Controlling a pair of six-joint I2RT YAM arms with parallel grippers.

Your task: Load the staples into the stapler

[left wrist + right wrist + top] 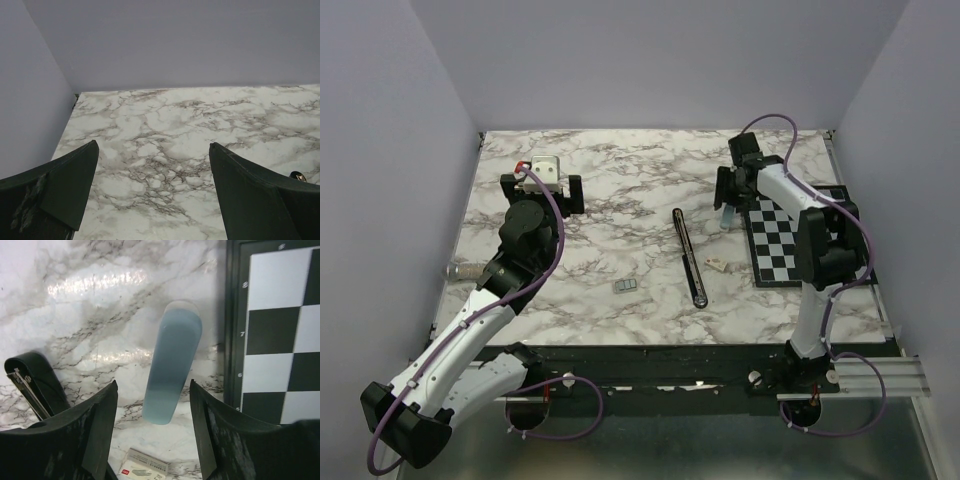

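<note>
Stapler (688, 258) – lying open | staples (626, 286) – near it | right claw (153, 405) – parted

worktop (600, 190): marble-print, smooth, glossy sheen | stapler (688, 256): black shell, silvery metal channel | staples (626, 286): dull grey metal | blue piece (172, 360): translucent pale plastic, smooth | checkerboard (280, 340): matt print | right claw (152, 387) fingers (95, 440): matt black plastic, scuffed

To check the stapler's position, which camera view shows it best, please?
The top external view shows the whole stapler, end to end. The right wrist view catches only one end; the left wrist view shows just the tip of its far end.
</note>
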